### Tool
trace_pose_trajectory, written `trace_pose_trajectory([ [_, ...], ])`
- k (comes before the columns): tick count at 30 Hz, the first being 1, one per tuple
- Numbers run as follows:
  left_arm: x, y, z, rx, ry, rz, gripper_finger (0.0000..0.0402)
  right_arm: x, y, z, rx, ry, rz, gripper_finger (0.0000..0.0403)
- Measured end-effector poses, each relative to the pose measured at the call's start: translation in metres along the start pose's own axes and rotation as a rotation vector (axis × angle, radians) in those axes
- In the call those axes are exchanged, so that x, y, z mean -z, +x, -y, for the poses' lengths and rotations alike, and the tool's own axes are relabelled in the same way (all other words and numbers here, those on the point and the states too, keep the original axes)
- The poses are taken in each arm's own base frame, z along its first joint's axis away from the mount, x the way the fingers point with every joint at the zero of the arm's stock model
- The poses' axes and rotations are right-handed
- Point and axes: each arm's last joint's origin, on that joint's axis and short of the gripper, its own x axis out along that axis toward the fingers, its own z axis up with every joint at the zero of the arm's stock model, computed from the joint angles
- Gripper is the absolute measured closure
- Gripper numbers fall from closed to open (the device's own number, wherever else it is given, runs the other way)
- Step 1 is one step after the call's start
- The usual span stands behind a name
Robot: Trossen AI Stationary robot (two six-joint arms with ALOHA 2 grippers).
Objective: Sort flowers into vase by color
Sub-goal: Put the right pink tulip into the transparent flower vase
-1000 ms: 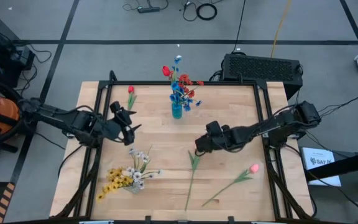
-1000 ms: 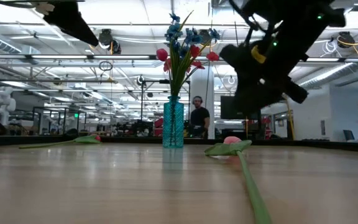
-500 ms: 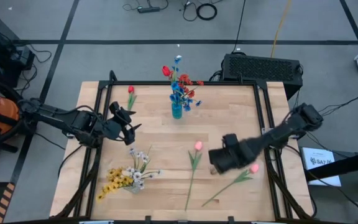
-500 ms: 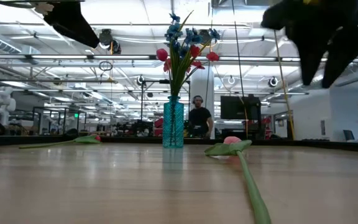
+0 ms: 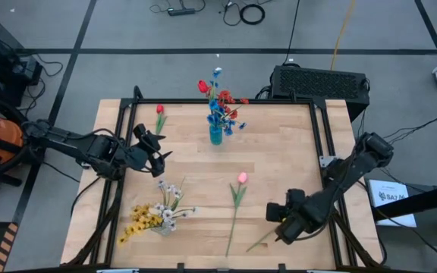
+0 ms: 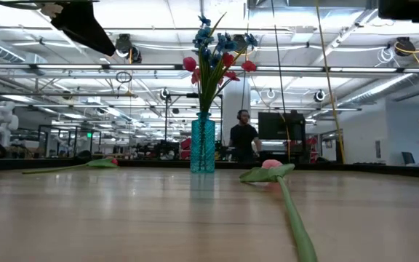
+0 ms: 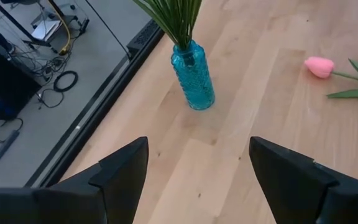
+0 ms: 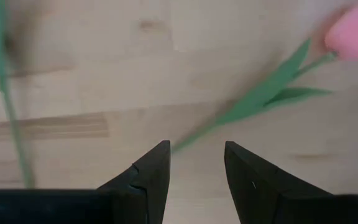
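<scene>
A blue glass vase (image 5: 216,136) (image 7: 193,78) (image 6: 203,145) stands at the far middle of the table and holds red and blue flowers (image 5: 220,102). One pink tulip (image 5: 242,178) (image 7: 321,66) lies flat at mid table, its stem (image 5: 232,224) running toward the near edge. My right gripper (image 5: 285,224) (image 8: 195,163) is open above the stem (image 8: 253,99) of a second pink flower (image 8: 356,37) near the right front corner, touching nothing. My left gripper (image 5: 156,154) (image 7: 197,168) hovers open left of the vase. A red tulip (image 5: 159,114) lies at far left.
Yellow and white sprays (image 5: 156,214) lie in a bunch at the left front. A black box (image 5: 321,82) sits behind the table's far right corner. Bare wood (image 5: 279,144) shows between the vase and my right arm. A person (image 6: 244,138) stands in the room beyond.
My right gripper has swung from mid table, where it stood over the first pink tulip's head, toward the near right corner, and now hangs over the second pink flower's stem. The first tulip's head shows again; its stem lies where it was.
</scene>
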Motion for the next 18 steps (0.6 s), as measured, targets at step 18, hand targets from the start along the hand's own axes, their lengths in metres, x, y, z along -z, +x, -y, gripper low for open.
trace_pose_trajectory([
  [18,0.002,0.0,-0.001,-0.005,0.014,-0.016,0.0116,0.035,0.069,-0.016,0.105,0.016,-0.042,0.0259],
])
